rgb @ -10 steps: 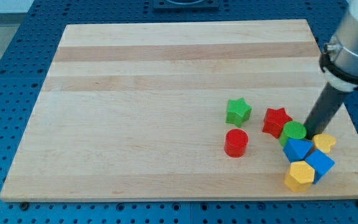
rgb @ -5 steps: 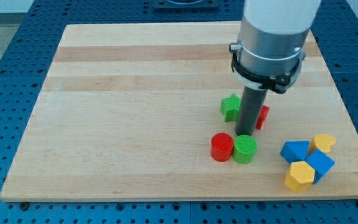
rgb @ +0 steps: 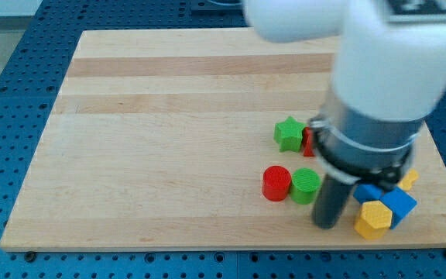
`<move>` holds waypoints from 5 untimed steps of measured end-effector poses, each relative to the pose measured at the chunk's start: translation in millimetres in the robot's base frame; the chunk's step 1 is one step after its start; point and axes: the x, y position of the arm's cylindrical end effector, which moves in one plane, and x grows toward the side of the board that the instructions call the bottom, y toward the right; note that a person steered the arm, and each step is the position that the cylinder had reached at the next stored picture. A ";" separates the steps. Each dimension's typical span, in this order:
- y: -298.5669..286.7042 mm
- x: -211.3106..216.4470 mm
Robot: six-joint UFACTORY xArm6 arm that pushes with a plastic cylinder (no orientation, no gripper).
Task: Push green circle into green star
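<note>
The green circle lies near the board's bottom right, touching the red circle on its left. The green star sits above them, apart from the green circle. My tip rests on the board just below and to the right of the green circle, close to it but apart. The arm's wide grey body hides much of the board above the tip.
A red star, mostly hidden by the arm, sits right of the green star. A blue block, a yellow block and another yellow block cluster at the tip's right, near the wooden board's bottom right corner.
My tip has moved from above the green circle down and to the right, to below it. The green circle and the other blocks have stayed put in the last half second.
</note>
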 end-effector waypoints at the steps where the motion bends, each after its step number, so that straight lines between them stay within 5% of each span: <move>1: -15.6 -23.9; 5: -62.8 -86.6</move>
